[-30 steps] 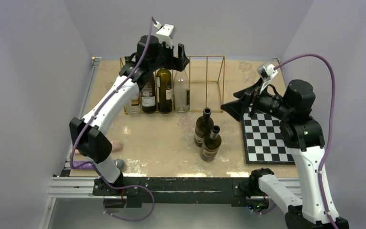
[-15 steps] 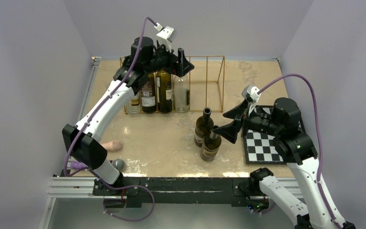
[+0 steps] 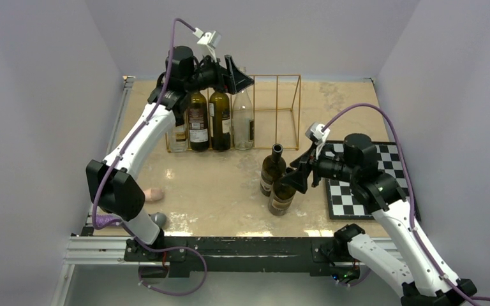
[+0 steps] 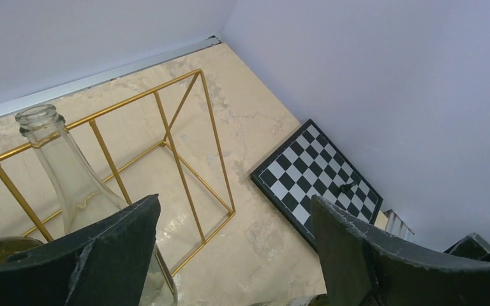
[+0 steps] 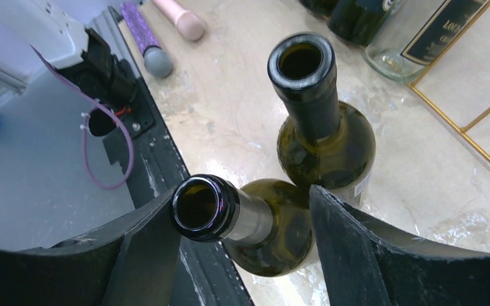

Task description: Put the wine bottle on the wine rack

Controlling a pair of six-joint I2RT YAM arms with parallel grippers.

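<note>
The gold wire wine rack [image 3: 275, 102] stands at the back of the table, with several bottles in its left slots and its right slots bare. Two dark green wine bottles stand in mid-table: a farther one [image 3: 272, 169] and a nearer one [image 3: 281, 197]. My right gripper [image 3: 293, 176] is open, its fingers on either side of the nearer bottle's neck [image 5: 242, 213], with the mouth close to the left finger [image 5: 140, 255]. The farther bottle [image 5: 322, 127] stands just beyond. My left gripper [image 3: 235, 69] is open and empty, held above the rack [image 4: 178, 153] over a clear bottle [image 4: 70, 169].
A chessboard [image 3: 357, 185] lies at the right, with one small black piece [image 4: 344, 187] on it. A pink handle [image 5: 182, 19] and a purple tool with a grey head [image 5: 147, 44] lie near the front left edge. The black front rail [image 3: 242, 245] runs along the near edge.
My right gripper has moved left and down from over the chessboard to straddle the nearer bottle's neck. My left gripper has risen and drawn back a little above the rack.
</note>
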